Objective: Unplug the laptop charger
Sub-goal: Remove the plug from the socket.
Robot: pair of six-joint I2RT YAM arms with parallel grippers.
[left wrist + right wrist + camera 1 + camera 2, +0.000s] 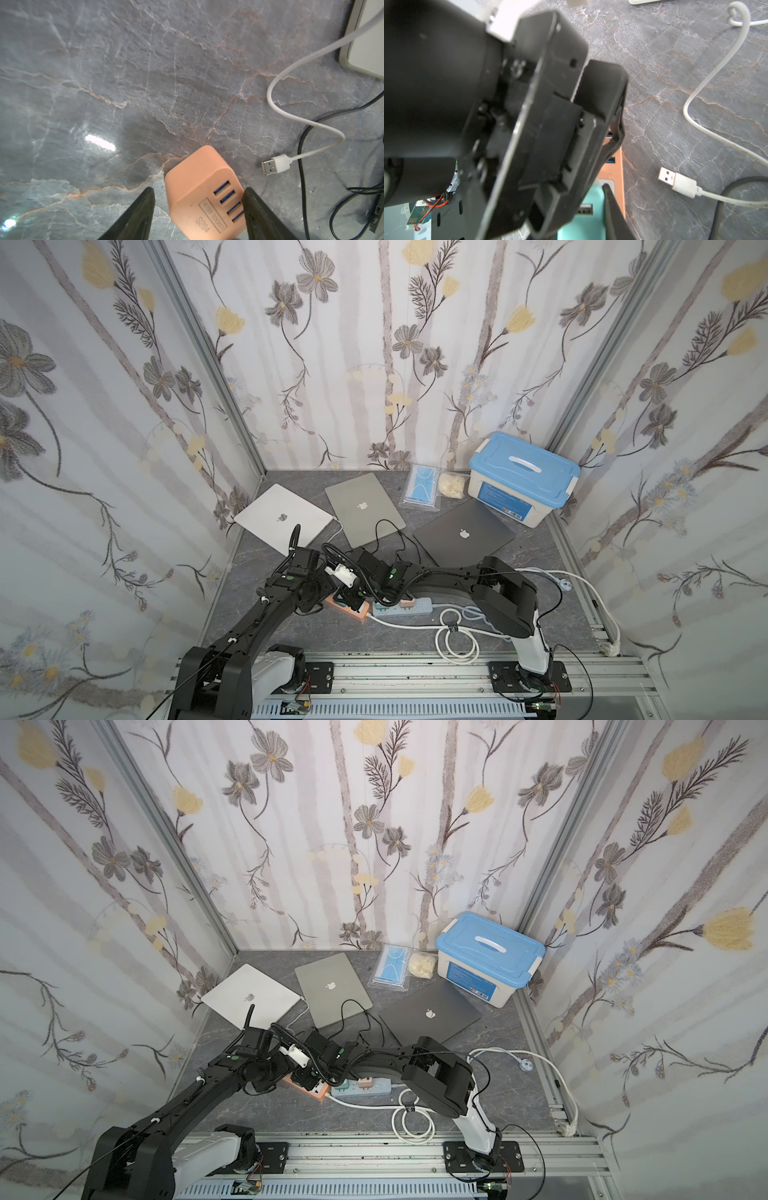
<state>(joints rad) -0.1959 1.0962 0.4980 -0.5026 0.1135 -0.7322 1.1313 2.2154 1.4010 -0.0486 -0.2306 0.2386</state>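
An orange USB socket block [197,187] with blue ports lies on the marble table, seen under both arms in both top views [360,615] [318,1095]. My left gripper [199,190] straddles it, open: one finger touches the ported side, the other stands off it. The white charger cable's USB plug [274,165] [675,180] lies loose on the table beside the block, in no port. Its cable runs to the silver laptop [286,518]. My right gripper [374,597] hangs over a teal plug [583,224]. One finger [612,207] shows; the left gripper's body hides the other.
A light blue power strip [415,608] lies beside the orange block, whose white cord is coiled [457,639] near the front rail. A grey laptop [361,506] and a dark one [465,535] lie behind, with black cables between. A blue-lidded box [521,477] stands back right.
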